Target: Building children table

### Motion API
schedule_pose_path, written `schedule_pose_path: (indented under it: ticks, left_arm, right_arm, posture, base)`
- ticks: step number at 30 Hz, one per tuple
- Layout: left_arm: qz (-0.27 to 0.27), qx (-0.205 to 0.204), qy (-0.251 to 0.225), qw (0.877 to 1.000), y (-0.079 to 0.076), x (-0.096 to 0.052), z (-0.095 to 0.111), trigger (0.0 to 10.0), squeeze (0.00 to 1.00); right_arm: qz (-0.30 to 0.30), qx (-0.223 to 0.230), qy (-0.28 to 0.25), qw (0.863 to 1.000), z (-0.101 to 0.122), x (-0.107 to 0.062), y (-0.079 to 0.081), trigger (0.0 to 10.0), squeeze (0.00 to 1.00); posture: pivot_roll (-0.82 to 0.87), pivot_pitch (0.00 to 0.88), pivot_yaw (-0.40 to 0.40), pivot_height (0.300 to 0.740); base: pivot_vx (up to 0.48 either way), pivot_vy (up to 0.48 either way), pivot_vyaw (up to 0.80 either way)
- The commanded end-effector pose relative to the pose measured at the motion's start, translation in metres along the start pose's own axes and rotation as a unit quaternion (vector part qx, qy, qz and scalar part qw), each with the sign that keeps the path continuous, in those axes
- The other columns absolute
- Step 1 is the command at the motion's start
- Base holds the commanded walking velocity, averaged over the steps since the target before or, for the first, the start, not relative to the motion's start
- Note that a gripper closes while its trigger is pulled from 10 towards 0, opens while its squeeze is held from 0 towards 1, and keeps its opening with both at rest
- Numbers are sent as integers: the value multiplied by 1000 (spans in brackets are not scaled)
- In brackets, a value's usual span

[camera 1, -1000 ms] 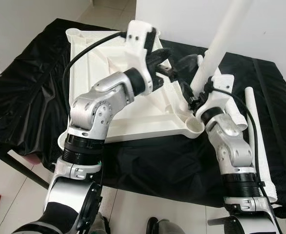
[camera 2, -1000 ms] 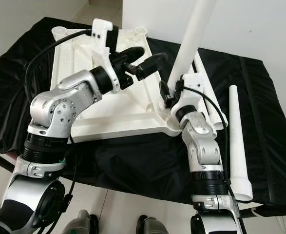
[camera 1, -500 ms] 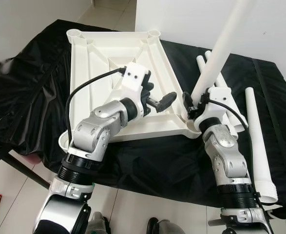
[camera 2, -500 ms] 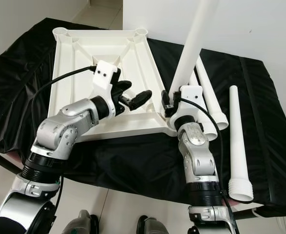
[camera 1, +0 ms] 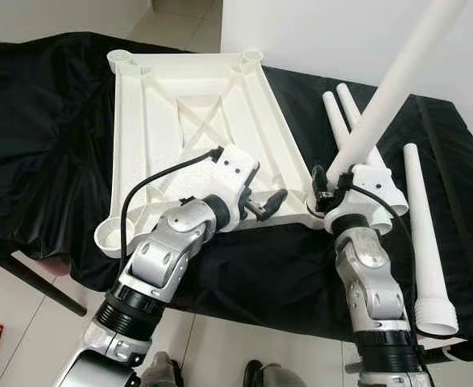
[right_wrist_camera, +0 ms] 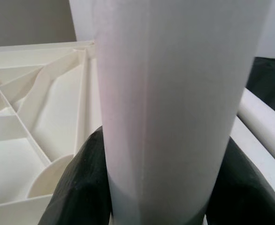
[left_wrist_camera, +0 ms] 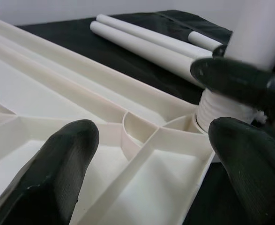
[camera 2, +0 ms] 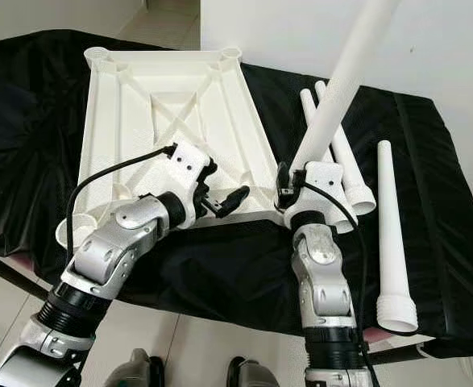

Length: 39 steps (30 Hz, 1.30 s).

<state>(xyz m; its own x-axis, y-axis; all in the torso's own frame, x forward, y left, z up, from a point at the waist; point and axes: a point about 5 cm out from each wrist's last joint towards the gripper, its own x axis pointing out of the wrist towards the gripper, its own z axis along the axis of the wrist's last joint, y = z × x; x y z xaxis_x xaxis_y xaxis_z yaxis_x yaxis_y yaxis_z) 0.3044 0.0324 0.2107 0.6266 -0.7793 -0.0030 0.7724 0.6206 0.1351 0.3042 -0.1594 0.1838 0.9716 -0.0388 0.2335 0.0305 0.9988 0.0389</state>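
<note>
right wrist view: table leg (right_wrist_camera: 170,108) close-up, blurred

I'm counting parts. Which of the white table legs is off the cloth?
The white tapered plastic leg clamped in the right gripper, tilted up at the tabletop's near corner; the other three legs lie flat.

Both arms are jointed silver metal with black ribbed collars between the segments. Each wrist carries a blocky white housing dotted with small dark screw holes, and a black cable loops from it back along the forearm. The left gripper (camera 1: 272,201) and right gripper (camera 1: 323,179) have rounded, matte black fingers (left_wrist_camera: 57,168), apparently rubbery.
</note>
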Motion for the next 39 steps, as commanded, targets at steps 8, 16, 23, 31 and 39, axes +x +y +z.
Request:
schedule_pose_path:
  ticks: [8,16,23,31,39]
  left_arm:
    - [-6,5,-8,1000,-4,-1,2,10000,0]
    - [-2,5,-16,1000,-6,-3,3,10000,0]
    - [-2,4,-17,1000,-6,-5,4,10000,0]
    - [-1,5,-19,1000,-4,-5,6,10000,0]
    - [-2,7,-21,1000,-5,-6,8,10000,0]
  right_arm:
    - [1,-8,19,1000,-13,-7,-2,10000,0]
    - [22,-51,20,998,-20,-10,-2,10000,0]
    - [38,-69,12,997,-22,-14,-4,10000,0]
    - [32,-43,21,998,-25,-16,-6,10000,0]
    - [-28,34,32,999,-29,-15,-18,10000,0]
  posture:
    - [46,165,-20,740]
    - [43,170,-26,740]
    - [44,165,-25,740]
    - [45,163,-22,740]
    - [48,153,-21,740]
  base:
    - [0,0,0]
    - [0,0,0]
    - [0,0,0]
    - [0,0,0]
    - [0,0,0]
